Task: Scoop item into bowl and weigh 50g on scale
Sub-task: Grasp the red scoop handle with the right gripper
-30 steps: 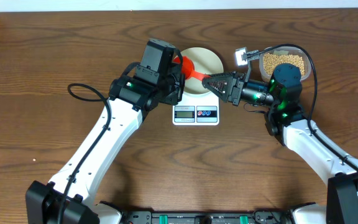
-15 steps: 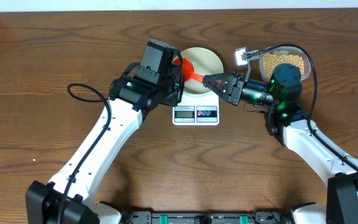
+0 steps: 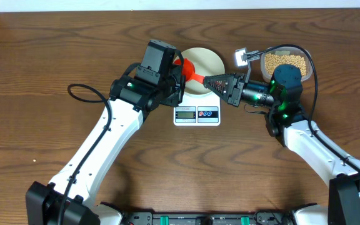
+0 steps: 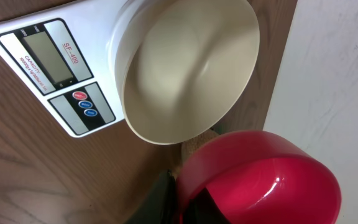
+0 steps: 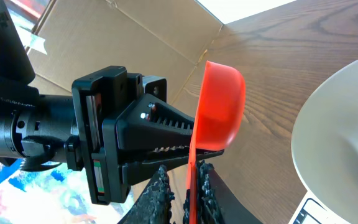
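Overhead: white kitchen scale (image 3: 197, 114) at the table's (image 3: 42, 50) middle, display and buttons on its near edge; white bowl (image 3: 205, 60) seated on its far part, nothing in it. Soybeans (image 3: 286, 62) lie in a clear plastic tub (image 3: 303, 56) to the right of the bowl, apart from it and partly hidden by the right arm's joint. Red scoop (image 3: 188, 66) held over the bowl's left rim, handle running right. Left gripper (image 3: 177, 72) meets the scoop's cup from the left; right gripper (image 3: 210, 80) meets the handle end from the right, its fingers drawn almost to a point. Left wrist: the bowl sits on the scale, overhanging its edge; the scale's grey display is marked SF-400, with one red and two blue buttons beside it. The red cup fills the near lower right, a dark finger against its outer wall and a dark shape inside, so the left pincer is closed on the cup's wall. Right wrist: the scoop is seen edge-on, cup upward. The left gripper's black fingers converge on it from the left. The right fingers flank the handle closely, a slim gap showing on one side; whether they press it cannot be told. Bowl rim at right; cardboard box (image 5: 135, 43) behind.
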